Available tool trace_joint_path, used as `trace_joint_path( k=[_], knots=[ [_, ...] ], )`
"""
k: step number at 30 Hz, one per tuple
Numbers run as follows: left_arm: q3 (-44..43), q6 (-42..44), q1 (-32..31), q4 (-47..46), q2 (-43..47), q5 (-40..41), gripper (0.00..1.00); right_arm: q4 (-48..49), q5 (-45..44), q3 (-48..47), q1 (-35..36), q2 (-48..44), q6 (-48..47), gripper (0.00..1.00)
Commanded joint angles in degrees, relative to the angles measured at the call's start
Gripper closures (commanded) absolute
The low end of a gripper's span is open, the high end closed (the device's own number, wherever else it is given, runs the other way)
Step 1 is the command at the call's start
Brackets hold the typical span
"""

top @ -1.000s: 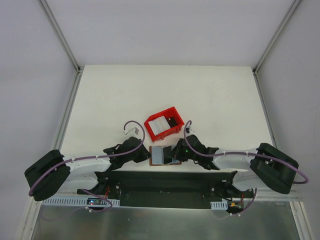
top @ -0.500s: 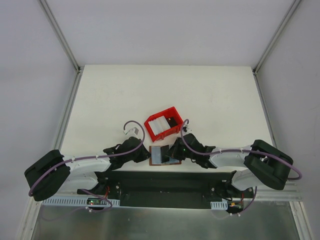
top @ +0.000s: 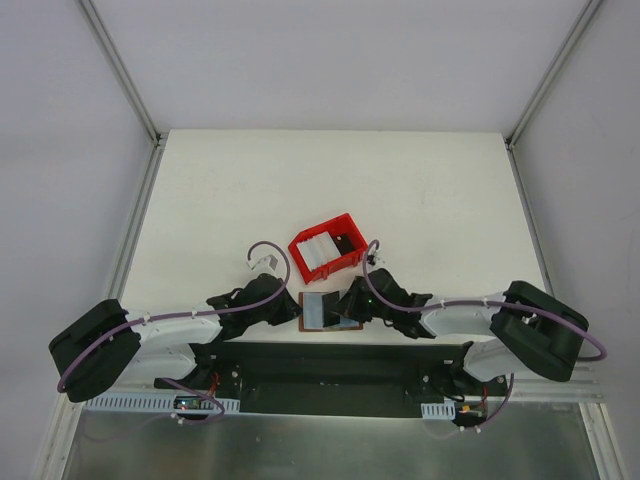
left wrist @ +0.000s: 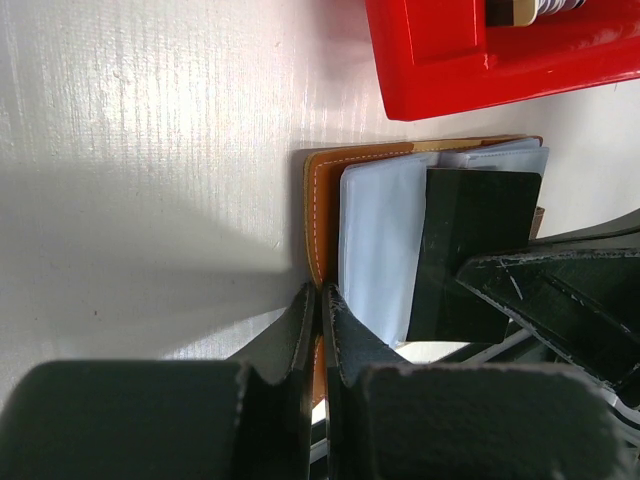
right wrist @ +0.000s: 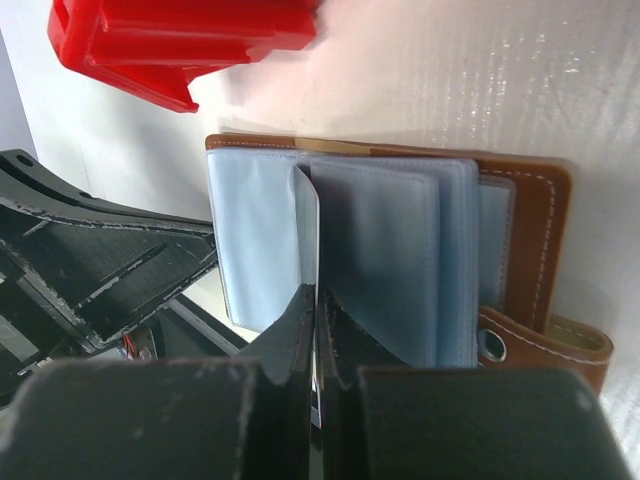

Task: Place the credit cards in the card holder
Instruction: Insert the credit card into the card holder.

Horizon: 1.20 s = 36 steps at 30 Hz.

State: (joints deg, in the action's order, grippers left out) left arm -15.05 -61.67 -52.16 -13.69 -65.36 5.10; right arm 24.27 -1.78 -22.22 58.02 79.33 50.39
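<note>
The card holder (top: 322,311) lies open near the table's front edge, brown outside with pale blue sleeves (right wrist: 385,250). My left gripper (left wrist: 320,292) is shut on its brown left edge (left wrist: 318,200). My right gripper (right wrist: 318,295) is shut on one credit card (right wrist: 308,225), held on edge among the sleeves. In the left wrist view that card shows a dark face (left wrist: 470,250). In the top view the left gripper (top: 296,312) and the right gripper (top: 346,305) flank the holder. More credit cards (top: 314,254) lie in the red tray.
The red tray (top: 345,228) stands just behind the card holder, close to both grippers; its wall (left wrist: 440,60) shows in the left wrist view and its corner (right wrist: 170,40) in the right. The table's front edge and the black base bar (top: 320,365) lie right below.
The right arm has shifted a little to the left, bringing the held card closer over the open holder. The left arm and the holder have stayed put.
</note>
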Motion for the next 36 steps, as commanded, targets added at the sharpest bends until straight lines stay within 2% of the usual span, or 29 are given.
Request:
trace_joint_path(
  k=[1,6,15,21,24,28,36],
  knots=[
    [1.8,1.8,-0.4,5.9,-1.5,1.0,1.00,-2.5,1.2,-0.5,1.0,3.7,-0.3,0.99],
    [2.0,1.7,-0.4,5.7,-1.3,1.1,1.00,-0.7,4.2,-0.6,1.5,4.5,0.7,0.99],
    [2.4,1.9,-0.4,5.6,-0.6,1.5,1.00,0.2,3.5,0.2,2.4,5.1,3.1,0.99],
    [3.5,2.2,-0.4,5.2,0.4,2.2,1.00,-5.2,2.2,-1.8,2.5,4.8,0.3,0.87],
    [4.1,1.9,-0.4,4.7,0.7,1.7,1.00,-11.7,-2.4,-3.6,2.5,2.0,-1.8,0.72],
    [4.9,1.9,-0.3,4.6,2.4,2.2,1.00,-22.4,-6.9,-8.3,2.6,-1.1,-5.8,0.59],
    [4.2,2.3,-0.4,4.5,1.8,1.3,1.00,-33.3,-10.3,-15.3,4.6,1.0,-9.0,0.53]
  ],
)
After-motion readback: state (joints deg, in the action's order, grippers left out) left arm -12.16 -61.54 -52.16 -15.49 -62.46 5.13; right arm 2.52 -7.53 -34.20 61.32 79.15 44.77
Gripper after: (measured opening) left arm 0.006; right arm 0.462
